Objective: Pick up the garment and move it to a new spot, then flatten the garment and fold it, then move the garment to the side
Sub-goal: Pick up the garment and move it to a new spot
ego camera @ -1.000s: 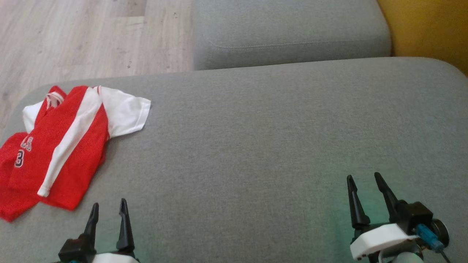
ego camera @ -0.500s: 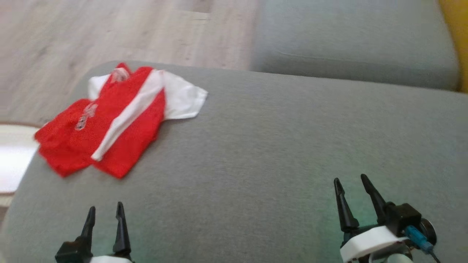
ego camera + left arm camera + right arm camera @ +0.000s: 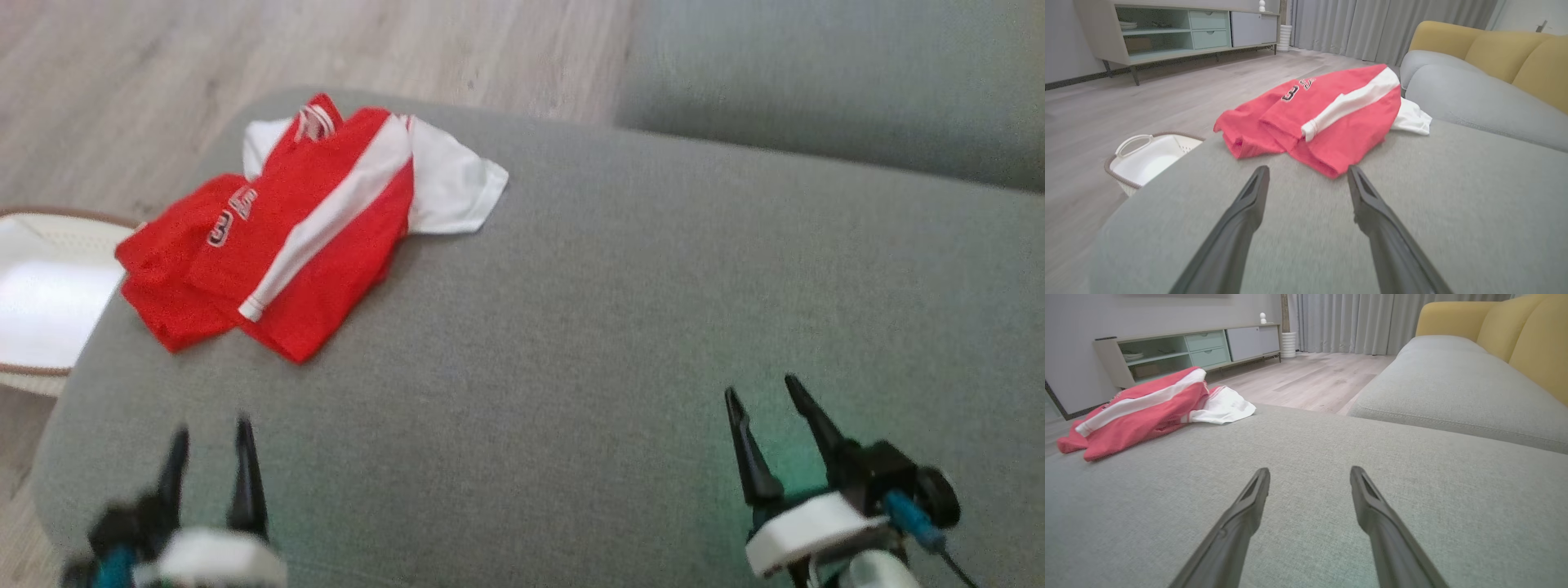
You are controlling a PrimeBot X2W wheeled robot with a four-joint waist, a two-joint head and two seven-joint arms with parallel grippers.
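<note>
A red and white garment (image 3: 294, 229) with a number on it lies rumpled at the far left corner of the grey sofa cushion (image 3: 620, 327). In the left wrist view the garment (image 3: 1323, 114) is just beyond my fingertips. My left gripper (image 3: 208, 433) hangs open over the cushion near its front left edge, a short way from the garment, with nothing between its fingers. Far from the shirt, at the lower right, my right gripper (image 3: 763, 396) is open and empty too. From the right wrist view the garment (image 3: 1143, 408) sits at the far left.
A white laundry basket (image 3: 41, 302) stands on the wooden floor (image 3: 122, 73) beside the cushion's left edge. A second grey cushion (image 3: 833, 82) lies beyond, with yellow backrests (image 3: 1502, 53) to the right. A low cabinet (image 3: 1167, 32) stands across the room.
The head camera has swung left, so the garment and cushion edge sit further right and the basket has come into view. Both grippers stay open low in the picture.
</note>
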